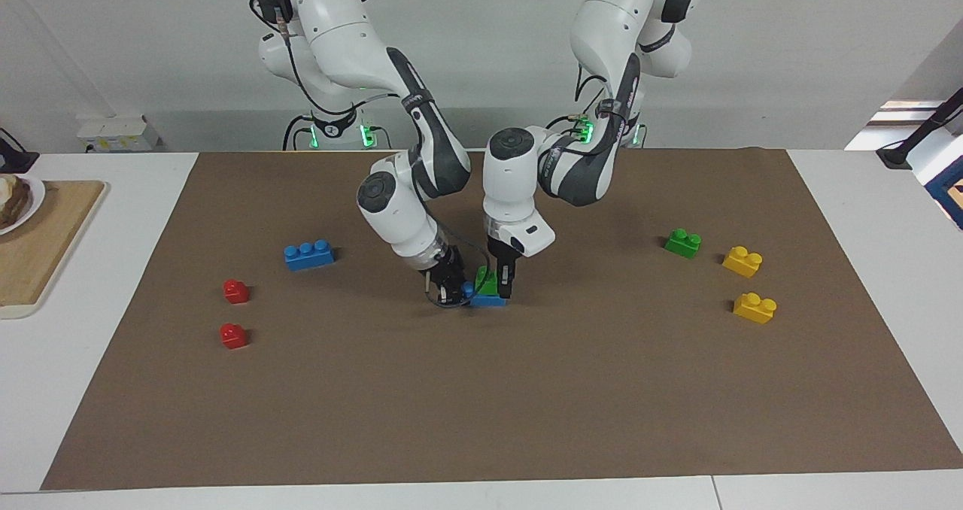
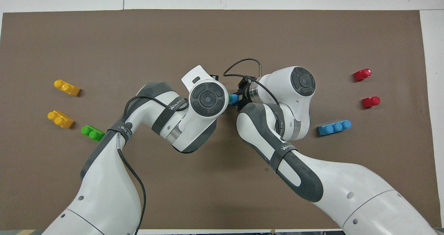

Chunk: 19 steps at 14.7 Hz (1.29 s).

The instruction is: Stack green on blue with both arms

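Observation:
A green brick [image 1: 485,282] sits on a blue brick [image 1: 489,300] at the middle of the brown mat. My left gripper [image 1: 499,290] stands upright over this pair, its fingers closed on the green brick. My right gripper [image 1: 451,293] comes in tilted and grips the blue brick's end toward the right arm's side. In the overhead view only one blue stud [image 2: 234,98] shows between the two wrists, and the right gripper [image 2: 243,93] is beside it. A second green brick [image 1: 683,243] [image 2: 92,132] and a second blue brick [image 1: 309,255] [image 2: 334,127] lie loose on the mat.
Two yellow bricks [image 1: 742,261] [image 1: 754,308] lie by the loose green brick toward the left arm's end. Two red bricks [image 1: 236,291] [image 1: 233,336] lie toward the right arm's end. A wooden board [image 1: 53,247] with a plate lies off the mat there.

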{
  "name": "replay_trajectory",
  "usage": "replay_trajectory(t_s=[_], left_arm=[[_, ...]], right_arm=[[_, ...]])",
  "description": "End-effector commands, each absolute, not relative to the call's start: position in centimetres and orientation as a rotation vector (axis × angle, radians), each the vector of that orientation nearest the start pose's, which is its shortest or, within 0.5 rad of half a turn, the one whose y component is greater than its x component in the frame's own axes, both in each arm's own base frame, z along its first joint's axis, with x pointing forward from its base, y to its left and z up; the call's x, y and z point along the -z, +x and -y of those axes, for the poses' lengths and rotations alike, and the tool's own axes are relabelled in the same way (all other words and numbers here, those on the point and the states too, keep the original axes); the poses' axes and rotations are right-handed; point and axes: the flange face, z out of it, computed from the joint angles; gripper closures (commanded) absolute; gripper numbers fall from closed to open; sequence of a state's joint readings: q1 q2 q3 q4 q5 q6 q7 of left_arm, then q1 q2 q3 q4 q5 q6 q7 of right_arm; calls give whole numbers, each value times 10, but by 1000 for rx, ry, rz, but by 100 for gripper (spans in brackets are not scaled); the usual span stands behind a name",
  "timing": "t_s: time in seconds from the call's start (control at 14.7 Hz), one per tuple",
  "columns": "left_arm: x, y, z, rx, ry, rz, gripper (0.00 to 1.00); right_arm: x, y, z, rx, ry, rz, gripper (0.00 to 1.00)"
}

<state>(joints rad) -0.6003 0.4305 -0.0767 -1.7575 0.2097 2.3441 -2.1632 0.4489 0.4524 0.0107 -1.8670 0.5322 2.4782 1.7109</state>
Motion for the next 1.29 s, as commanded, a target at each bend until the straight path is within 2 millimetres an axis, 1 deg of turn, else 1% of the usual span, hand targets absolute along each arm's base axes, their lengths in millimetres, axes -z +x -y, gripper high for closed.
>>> replay_trajectory(t_s=[0.0, 0.07, 0.14, 0.2, 0.27, 0.34, 0.41, 0.54, 0.61, 0.68, 0.75, 0.82, 0.95, 1.09, 1.23], left_arm=[[-315, 525, 415, 271, -2539, 2024, 100], [-314, 525, 415, 270, -2534, 2021, 100], [-318, 527, 413, 271, -2518, 2015, 55], [-322, 531, 410, 272, -2501, 2014, 1], [-326, 536, 407, 276, -2498, 2021, 0], [-331, 536, 405, 279, -2496, 2022, 0], [-339, 537, 399, 283, -2487, 2027, 0], [-364, 546, 378, 300, -2475, 2035, 0], [-379, 548, 367, 308, -2480, 2028, 0], [-391, 551, 356, 315, -2474, 2020, 0], [-406, 553, 346, 323, -2468, 2028, 0], [-420, 554, 336, 332, -2471, 2022, 0], [-439, 560, 315, 349, -2481, 2001, 0], [-450, 567, 294, 354, -2483, 1974, 0], [-459, 578, 265, 364, -2480, 1971, 0]], right_arm=[[-285, 581, -278, -357, -1910, -2051, 100], [-285, 581, -279, -358, -1911, -2050, 100], [-286, 581, -279, -357, -1911, -2048, 100], [-285, 581, -279, -358, -1911, -2050, 100], [-285, 581, -279, -358, -1911, -2050, 100], [-286, 581, -279, -357, -1911, -2048, 100], [-285, 581, -278, -357, -1910, -2051, 100], [-285, 581, -278, -358, -1908, -2053, 100], [-286, 582, -278, -357, -1904, -2054, 100], [-285, 585, -270, -359, -1889, -2068, 80], [-286, 585, -270, -358, -1889, -2067, 50], [-286, 586, -271, -359, -1885, -2068, 28], [-288, 588, -270, -359, -1878, -2071, 23], [-290, 590, -267, -364, -1873, -2075, 21], [-289, 593, -261, -366, -1864, -2084, 20]])
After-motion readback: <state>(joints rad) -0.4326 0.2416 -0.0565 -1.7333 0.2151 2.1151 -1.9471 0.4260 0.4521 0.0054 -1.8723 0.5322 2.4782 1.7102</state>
